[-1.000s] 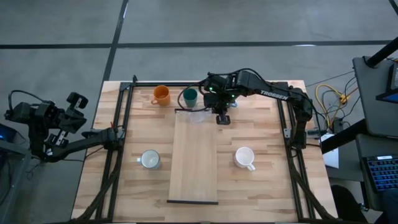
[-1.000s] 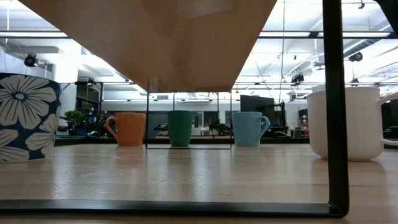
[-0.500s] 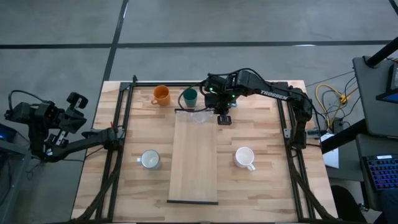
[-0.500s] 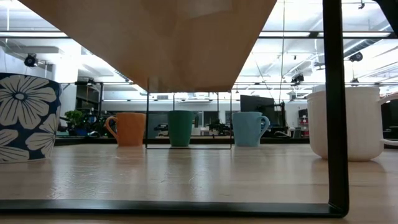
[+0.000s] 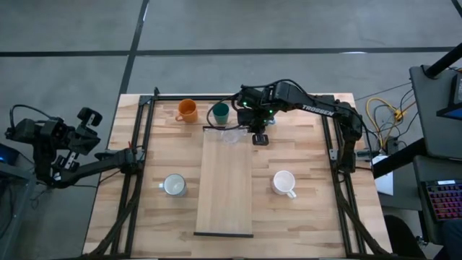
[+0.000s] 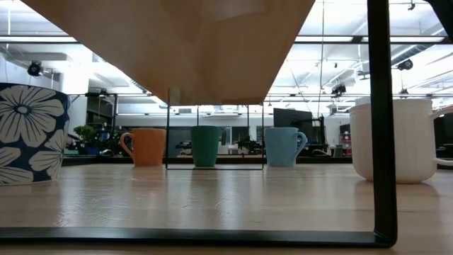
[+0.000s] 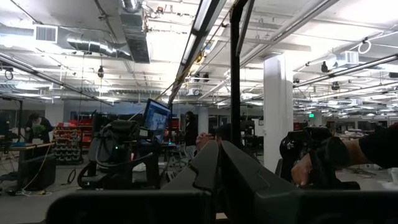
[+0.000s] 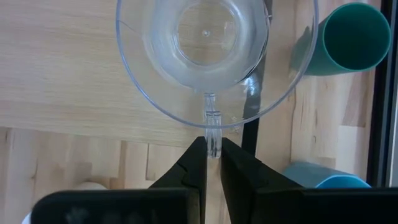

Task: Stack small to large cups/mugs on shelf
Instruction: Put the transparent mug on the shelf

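Nothing has shifted: clear glass cup (image 8: 205, 56) rests on the shelf's (image 5: 225, 188) far end.
Right gripper (image 8: 211, 149) stays clamped on its handle; left gripper (image 7: 217, 163), together, waits off-table.

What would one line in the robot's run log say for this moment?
right gripper: shut on clear glass handle, at far end of shelf | left gripper: shut, parked off table | green cup, orange mug: on table
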Controlling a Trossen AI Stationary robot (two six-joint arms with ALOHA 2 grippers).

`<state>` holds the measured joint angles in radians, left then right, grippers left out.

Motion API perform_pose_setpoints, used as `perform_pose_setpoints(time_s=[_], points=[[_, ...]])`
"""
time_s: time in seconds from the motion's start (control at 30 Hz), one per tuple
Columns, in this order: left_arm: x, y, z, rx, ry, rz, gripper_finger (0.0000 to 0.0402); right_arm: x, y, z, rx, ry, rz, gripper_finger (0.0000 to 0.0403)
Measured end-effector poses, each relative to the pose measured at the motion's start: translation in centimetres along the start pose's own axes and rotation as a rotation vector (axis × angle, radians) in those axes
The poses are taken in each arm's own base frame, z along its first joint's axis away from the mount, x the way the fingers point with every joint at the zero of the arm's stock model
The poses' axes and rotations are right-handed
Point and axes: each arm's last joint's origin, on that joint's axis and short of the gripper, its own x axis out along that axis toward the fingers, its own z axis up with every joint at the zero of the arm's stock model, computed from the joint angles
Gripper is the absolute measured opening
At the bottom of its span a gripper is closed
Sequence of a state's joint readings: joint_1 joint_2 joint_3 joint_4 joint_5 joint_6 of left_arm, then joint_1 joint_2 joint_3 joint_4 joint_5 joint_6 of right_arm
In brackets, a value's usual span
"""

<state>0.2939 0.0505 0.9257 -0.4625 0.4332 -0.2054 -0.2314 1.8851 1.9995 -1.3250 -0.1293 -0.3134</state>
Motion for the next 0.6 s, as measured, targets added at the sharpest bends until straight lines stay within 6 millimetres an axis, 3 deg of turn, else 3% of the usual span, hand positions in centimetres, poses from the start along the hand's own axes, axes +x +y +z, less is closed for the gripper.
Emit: perform_pose_setpoints(time_s=[0.6], points=[[0.0,0.0,0.0,-0.001,0.0,-0.001,0.0004,0.15,0.02,-0.11,0.019,0.011,0.004,0.0029]])
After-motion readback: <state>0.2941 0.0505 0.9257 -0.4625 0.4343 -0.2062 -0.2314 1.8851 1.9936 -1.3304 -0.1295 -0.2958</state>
